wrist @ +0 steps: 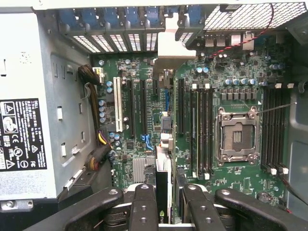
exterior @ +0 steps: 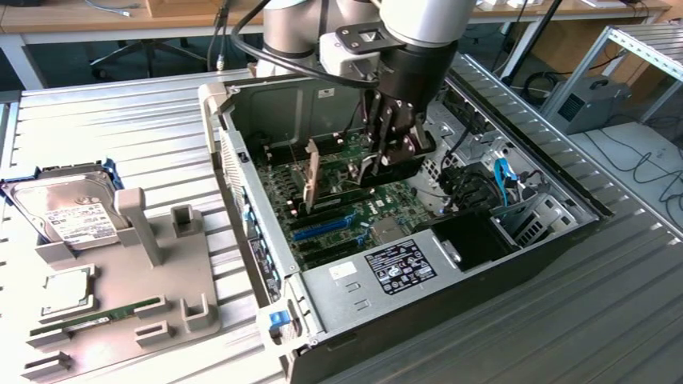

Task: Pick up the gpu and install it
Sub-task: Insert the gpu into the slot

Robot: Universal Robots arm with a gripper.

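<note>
The gpu (exterior: pixel 313 178), a thin flat card standing edge-up, is held by the black gripper (exterior: pixel 376 164) inside the open grey metal computer case (exterior: pixel 353 280). Wrist view: gripper fingers (wrist: pixel 143 207) clamp the card's edge just above the green motherboard (wrist: pixel 226 159); seating looks unfinished.

The table (exterior: pixel 107 120) is ribbed, dull metal. The computer case (exterior: pixel 353 300) is bare grey sheet metal; its motherboard (wrist: pixel 240 96) matt green. Matt black plastic fingers (wrist: pixel 143 211).
</note>
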